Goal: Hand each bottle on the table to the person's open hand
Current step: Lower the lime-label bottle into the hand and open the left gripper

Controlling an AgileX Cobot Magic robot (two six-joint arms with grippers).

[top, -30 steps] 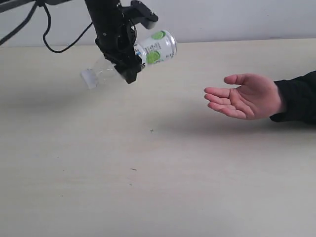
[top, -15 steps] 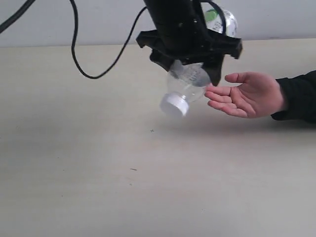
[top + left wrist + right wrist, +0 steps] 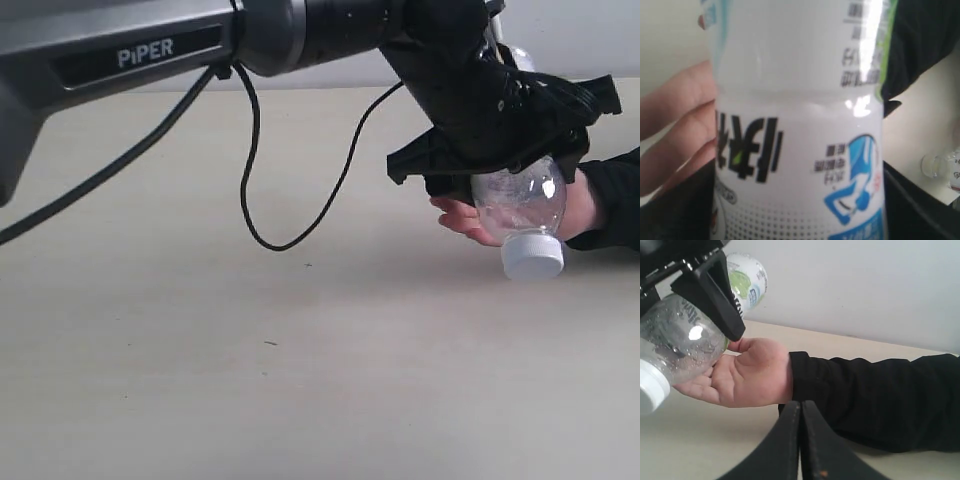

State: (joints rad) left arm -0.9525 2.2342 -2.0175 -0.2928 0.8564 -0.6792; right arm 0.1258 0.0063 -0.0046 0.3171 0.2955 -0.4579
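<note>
currently the left pincer (image 3: 500, 150) is clamped across the body of a clear lime-label bottle (image 3: 520, 205), which is tilted with its white cap (image 3: 533, 258) lowest, below the pincer. the person's open hand (image 3: 462, 215) lies palm up just under that pincer; whether the bottle touches the palm cannot be confirmed. the right pincer (image 3: 800, 440) is empty, its fingers pressed together, well above the desk (image 3: 250, 380).
</note>
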